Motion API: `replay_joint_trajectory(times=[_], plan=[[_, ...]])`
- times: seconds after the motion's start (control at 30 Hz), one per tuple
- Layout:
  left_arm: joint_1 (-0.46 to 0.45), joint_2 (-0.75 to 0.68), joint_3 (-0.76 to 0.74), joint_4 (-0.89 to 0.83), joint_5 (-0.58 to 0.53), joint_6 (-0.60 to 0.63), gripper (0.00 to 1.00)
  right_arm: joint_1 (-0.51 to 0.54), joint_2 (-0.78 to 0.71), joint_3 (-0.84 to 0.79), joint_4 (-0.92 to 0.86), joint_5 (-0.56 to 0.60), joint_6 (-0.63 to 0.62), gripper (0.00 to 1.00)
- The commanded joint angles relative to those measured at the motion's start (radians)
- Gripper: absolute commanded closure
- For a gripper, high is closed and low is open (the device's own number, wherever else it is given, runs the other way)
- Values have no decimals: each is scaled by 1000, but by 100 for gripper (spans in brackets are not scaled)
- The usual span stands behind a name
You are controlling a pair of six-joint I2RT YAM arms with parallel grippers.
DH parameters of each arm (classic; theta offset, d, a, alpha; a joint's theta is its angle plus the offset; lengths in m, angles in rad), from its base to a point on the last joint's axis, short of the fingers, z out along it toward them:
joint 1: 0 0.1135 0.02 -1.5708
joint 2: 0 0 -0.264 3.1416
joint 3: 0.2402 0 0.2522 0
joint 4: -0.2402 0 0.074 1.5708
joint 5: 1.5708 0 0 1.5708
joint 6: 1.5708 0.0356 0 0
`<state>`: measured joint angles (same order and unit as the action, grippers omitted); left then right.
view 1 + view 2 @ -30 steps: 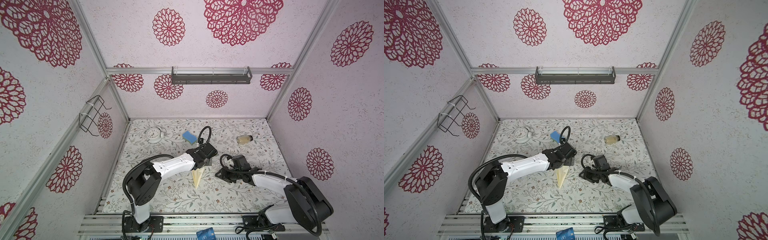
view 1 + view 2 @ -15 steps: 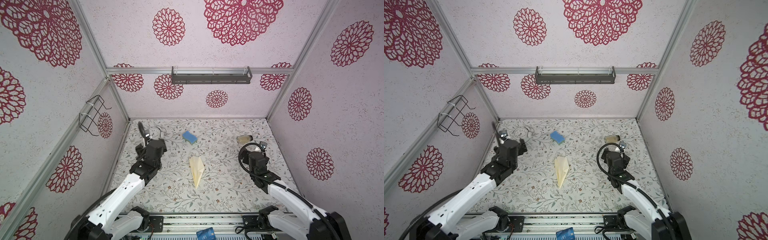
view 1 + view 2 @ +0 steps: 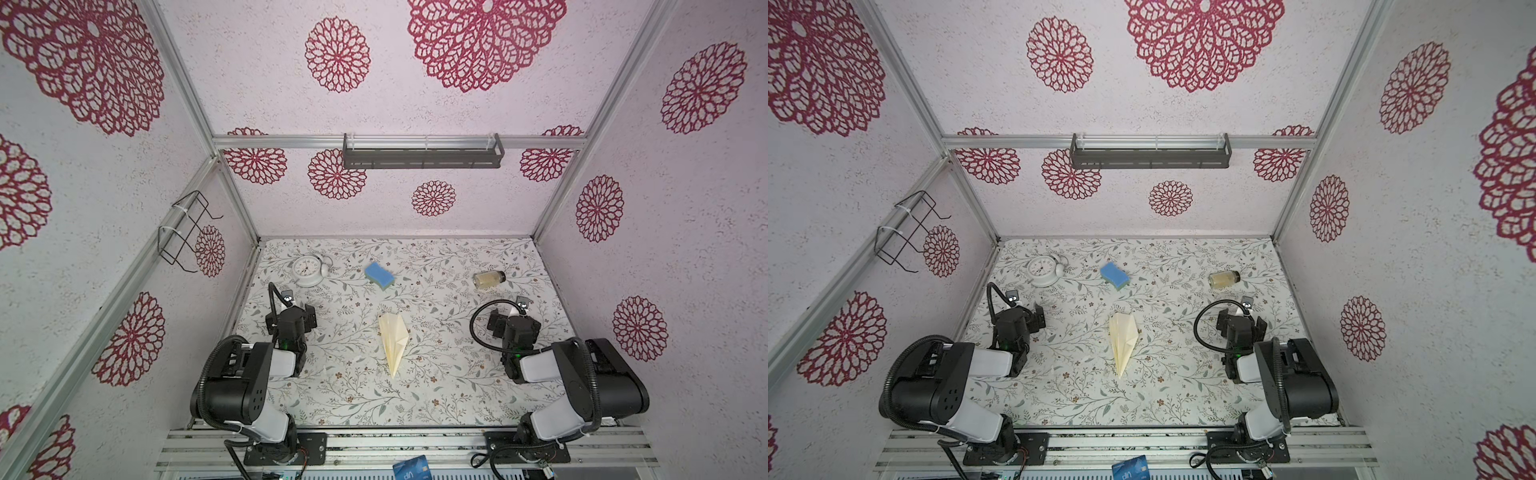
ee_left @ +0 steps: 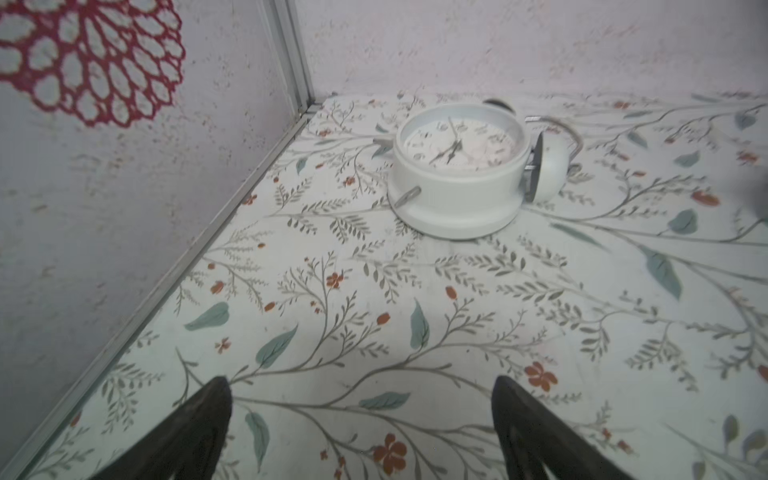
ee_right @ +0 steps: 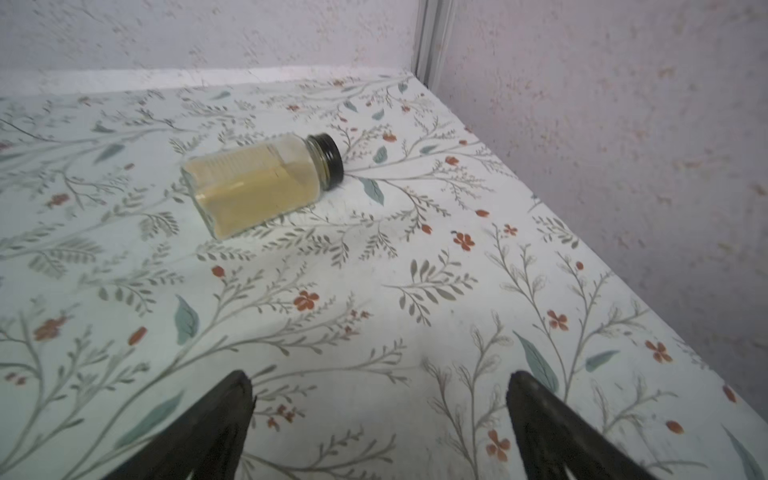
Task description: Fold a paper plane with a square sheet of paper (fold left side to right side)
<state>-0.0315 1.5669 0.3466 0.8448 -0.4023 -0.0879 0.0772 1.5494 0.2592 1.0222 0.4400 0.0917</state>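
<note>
Taking the floral-patterned tabletop (image 3: 436, 395) as a dial with 12 o'clock at the back wall, the left gripper (image 3: 291, 320) hangs at about 9 o'clock, near the left wall. The left wrist view shows its dark fingers spread wide (image 4: 359, 380) with only bare cloth between them. Beyond it, at about 10 o'clock, a white round twin-bell alarm clock (image 3: 306, 269) lies on its back, face up (image 4: 455, 166). A blue rectangular sponge (image 3: 379, 275) sits close to 12 o'clock. The cream paper plane (image 3: 392, 338), a narrow creased dart with layered flaps, lies flat at the dial's centre in both top views (image 3: 1124, 336), its sharp tip aimed at 6 o'clock, well apart from both grippers. At about 2 o'clock a small glass jar with a black lid and pale-yellow contents (image 3: 489, 279) lies on its side (image 5: 259, 187). The right gripper (image 3: 513, 322) hangs at 3 o'clock, jaws wide and empty (image 5: 379, 374).
</note>
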Motion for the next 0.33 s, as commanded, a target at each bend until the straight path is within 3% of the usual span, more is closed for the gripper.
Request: replay_joint_trajectory(times=[0.0, 0.07, 0.3], plan=[[27, -6, 18, 167, 89, 30, 1, 13, -9, 15, 122, -6, -31, 1], [28, -26, 33, 95, 93, 15, 1, 9, -12, 36, 74, -13, -23, 1], [38, -21, 31, 110, 104, 17, 1, -1, -16, 20, 105, -38, -25, 2]])
